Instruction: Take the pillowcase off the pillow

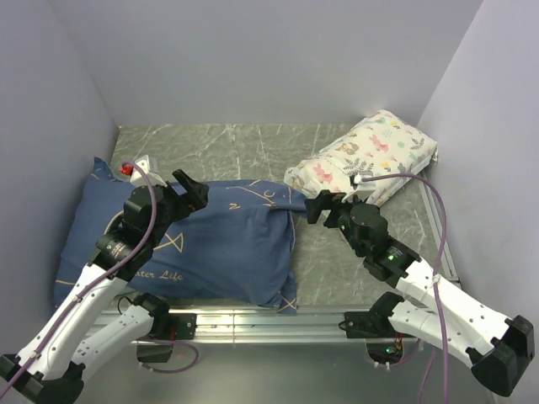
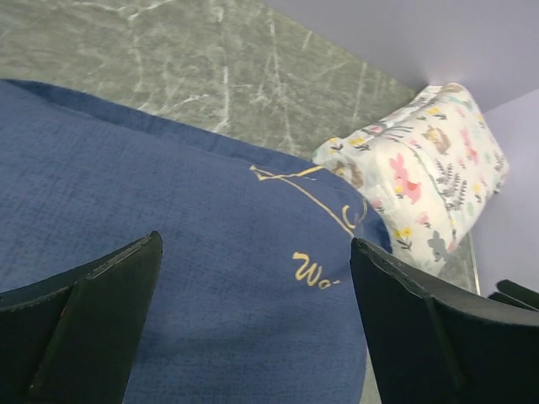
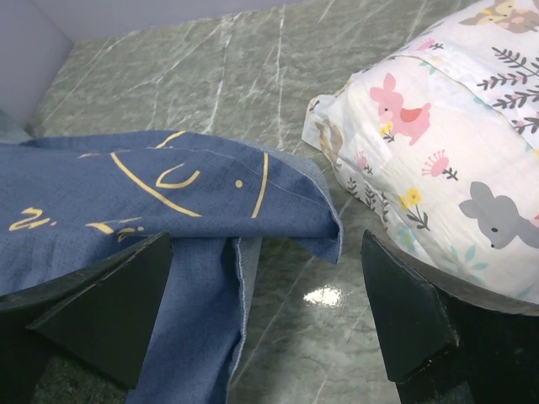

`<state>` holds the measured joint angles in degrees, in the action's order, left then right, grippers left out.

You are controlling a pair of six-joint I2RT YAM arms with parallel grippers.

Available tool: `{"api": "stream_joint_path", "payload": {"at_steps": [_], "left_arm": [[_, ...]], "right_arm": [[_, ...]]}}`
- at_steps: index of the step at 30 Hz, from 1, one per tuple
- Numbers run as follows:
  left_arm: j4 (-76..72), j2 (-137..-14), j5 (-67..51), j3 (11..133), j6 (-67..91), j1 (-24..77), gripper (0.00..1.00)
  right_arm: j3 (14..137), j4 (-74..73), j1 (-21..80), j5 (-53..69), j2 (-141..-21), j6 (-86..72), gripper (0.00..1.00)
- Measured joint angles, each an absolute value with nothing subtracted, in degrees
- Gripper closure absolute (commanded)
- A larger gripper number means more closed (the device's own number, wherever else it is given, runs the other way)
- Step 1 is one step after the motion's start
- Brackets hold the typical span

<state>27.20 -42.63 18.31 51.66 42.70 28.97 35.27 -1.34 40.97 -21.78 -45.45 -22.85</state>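
Note:
The navy pillowcase (image 1: pixel 219 244) with gold drawings lies on the left half of the table, filled out by the pillow, which is hidden inside it. Its open right end (image 3: pixel 253 210) is folded over loosely. My left gripper (image 1: pixel 190 194) is open above the case's upper middle; the left wrist view shows navy fabric (image 2: pixel 244 295) between its fingers. My right gripper (image 1: pixel 318 207) is open just right of the case's upper right corner, above bare table, holding nothing.
A smaller white pillow printed with flowers and animals (image 1: pixel 362 160) lies at the back right, close behind my right gripper; it also shows in the right wrist view (image 3: pixel 446 151). The table is grey marble-patterned (image 1: pixel 244 147), with walls on three sides.

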Motion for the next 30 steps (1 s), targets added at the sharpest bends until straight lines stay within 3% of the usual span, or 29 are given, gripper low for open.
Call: {"api": "stream_joint_path", "payload": {"at_steps": [8,23,30], "left_arm": [[31.75,-42.52,20.88,53.06,43.18,28.97,0.01],[38.89,-41.98,25.63,63.16,43.75,28.97,0.01],[41.04,-43.07,25.87,64.86,43.66,28.97,0.01]], "right_arm": [[37.32,-2.04,43.79,-18.17,-46.15,-18.92,0.01],[58.54,-1.98,78.61,-32.53,-71.83,1.65,0.00],[62.59,1.65,88.53,-36.05,-87.07,11.99,0.00]]}}
